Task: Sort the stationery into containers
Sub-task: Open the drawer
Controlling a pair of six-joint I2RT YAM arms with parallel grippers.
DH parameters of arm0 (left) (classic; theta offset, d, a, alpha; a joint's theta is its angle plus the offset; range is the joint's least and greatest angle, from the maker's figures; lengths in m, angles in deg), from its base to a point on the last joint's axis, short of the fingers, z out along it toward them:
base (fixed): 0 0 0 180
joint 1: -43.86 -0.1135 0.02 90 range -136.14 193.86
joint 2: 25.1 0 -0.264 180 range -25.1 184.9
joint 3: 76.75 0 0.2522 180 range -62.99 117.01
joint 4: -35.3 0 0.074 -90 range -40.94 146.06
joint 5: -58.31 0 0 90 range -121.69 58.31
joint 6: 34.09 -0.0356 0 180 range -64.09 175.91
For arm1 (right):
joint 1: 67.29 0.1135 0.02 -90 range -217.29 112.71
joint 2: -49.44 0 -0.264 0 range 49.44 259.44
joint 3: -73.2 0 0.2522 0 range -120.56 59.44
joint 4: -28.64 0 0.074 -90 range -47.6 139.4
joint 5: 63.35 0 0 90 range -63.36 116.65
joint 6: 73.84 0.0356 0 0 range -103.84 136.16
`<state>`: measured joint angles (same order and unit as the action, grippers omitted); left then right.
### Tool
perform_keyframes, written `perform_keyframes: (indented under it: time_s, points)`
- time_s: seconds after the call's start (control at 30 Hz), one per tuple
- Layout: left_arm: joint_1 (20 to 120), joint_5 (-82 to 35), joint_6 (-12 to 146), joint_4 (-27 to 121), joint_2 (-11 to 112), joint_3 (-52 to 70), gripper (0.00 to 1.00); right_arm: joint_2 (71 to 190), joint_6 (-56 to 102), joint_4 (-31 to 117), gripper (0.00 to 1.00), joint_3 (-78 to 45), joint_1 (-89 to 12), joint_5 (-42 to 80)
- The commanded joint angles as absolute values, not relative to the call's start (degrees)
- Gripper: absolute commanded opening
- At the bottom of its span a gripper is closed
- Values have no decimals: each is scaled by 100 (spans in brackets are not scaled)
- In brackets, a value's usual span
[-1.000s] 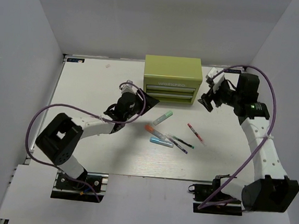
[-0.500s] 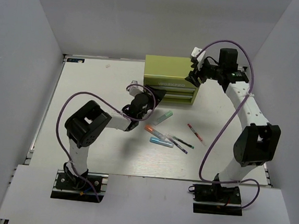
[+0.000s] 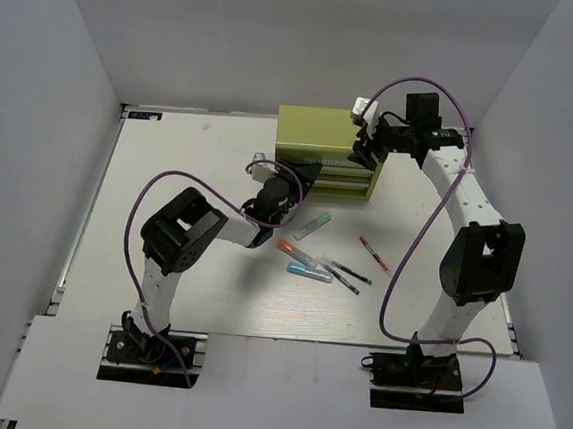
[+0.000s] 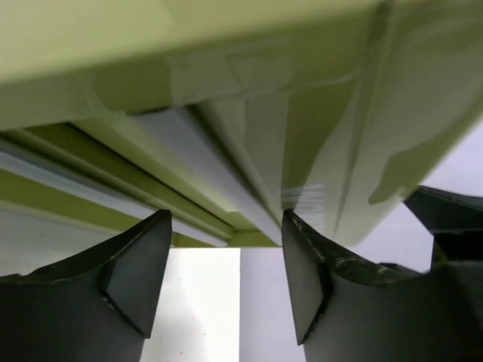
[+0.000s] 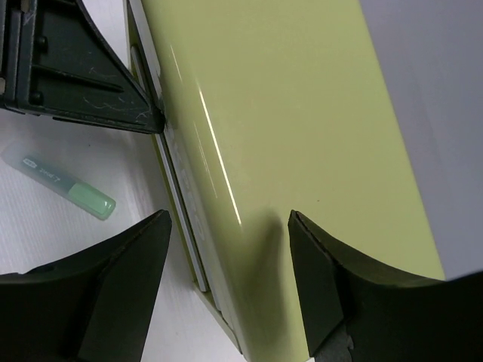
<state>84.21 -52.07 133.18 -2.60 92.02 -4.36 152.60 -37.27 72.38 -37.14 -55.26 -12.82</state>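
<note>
The lime-green toolbox (image 3: 324, 129) stands at the back of the table, and its two front drawers (image 3: 326, 174) look shut. My left gripper (image 3: 305, 175) is open and empty at the toolbox's front left corner; in the left wrist view (image 4: 224, 230) the drawer fronts (image 4: 113, 170) fill the space just above the fingertips. My right gripper (image 3: 361, 149) is open and empty, straddling the toolbox's top front edge near its right end (image 5: 228, 226). On the table lie a mint-green highlighter (image 3: 313, 226) (image 5: 60, 181), an orange-capped one (image 3: 293, 248), a light-blue one (image 3: 309, 272), a red pen (image 3: 373, 254) and dark pens (image 3: 347, 273).
White walls close in the table on three sides. The left gripper's dark fingers (image 5: 75, 75) show in the right wrist view beside the toolbox's front. The pens lie in a loose group in front of the toolbox.
My right arm swung left from beside the toolbox to over its top right front edge. My left gripper moved right to the toolbox's front left corner.
</note>
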Motion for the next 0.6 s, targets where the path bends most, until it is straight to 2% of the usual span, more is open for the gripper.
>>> perform_keyframes:
  time_s: [0.0, 0.13, 0.57]
  points:
    - [8437, -5348, 13413, -376, 9259, -173, 69, 15376, -3833, 7360, 69, -3988, -5508, -1106]
    - [8437, -5348, 13527, -376, 9460, -50, 62, 15421, -3701, 7290, 69, -4014, -5516, -930]
    - [8437, -5911, 13984, -999, 9917, 144, 59, 15456, -3859, 7553, 69, -4023, -5490, -790]
